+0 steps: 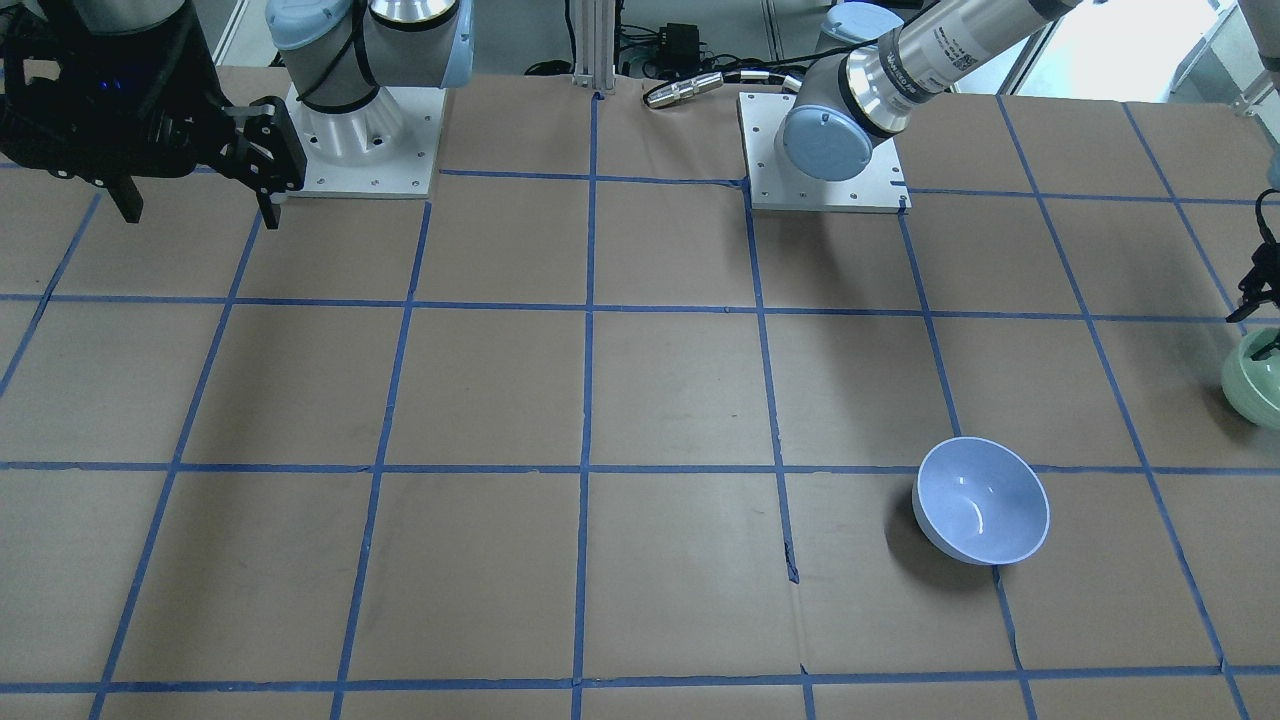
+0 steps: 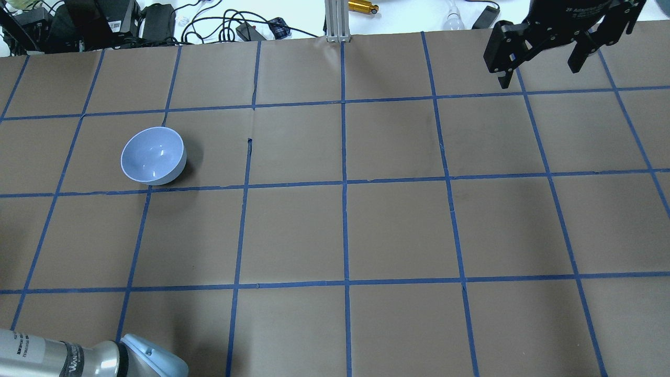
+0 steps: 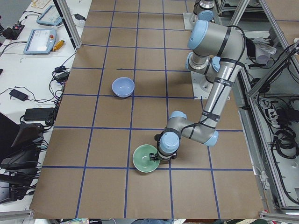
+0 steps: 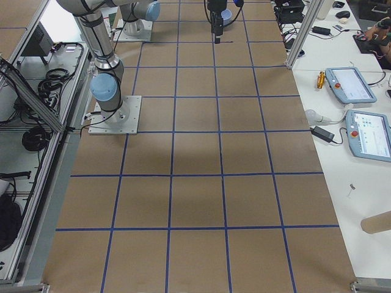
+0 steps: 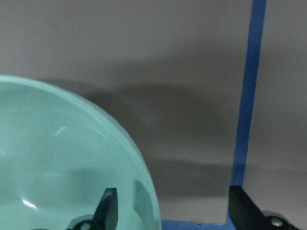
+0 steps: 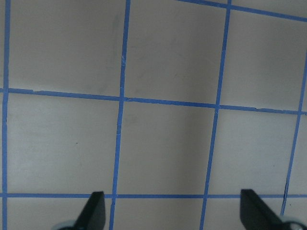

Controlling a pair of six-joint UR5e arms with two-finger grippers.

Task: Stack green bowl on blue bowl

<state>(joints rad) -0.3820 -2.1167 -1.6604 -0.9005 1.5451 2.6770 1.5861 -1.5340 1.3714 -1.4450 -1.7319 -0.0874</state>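
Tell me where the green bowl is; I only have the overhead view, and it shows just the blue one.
Observer: The green bowl sits upright near the end of the table on the robot's left, outside your frame.
Operator: Is anything holding it?
Observer: The left end effector straddles its rim, one finger inside, one outside.
Operator: Clamped yet?
Observer: No, the wrist view shows the fingers wide apart, not pressing the wall.

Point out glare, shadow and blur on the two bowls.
Front-facing view: blue bowl shows a small glint inside and throws a shadow to its view-left; green bowl is cropped by the frame edge. Overhead: the blue bowl's shadow falls view-right. Left wrist: green bowl looks soft, out of focus.
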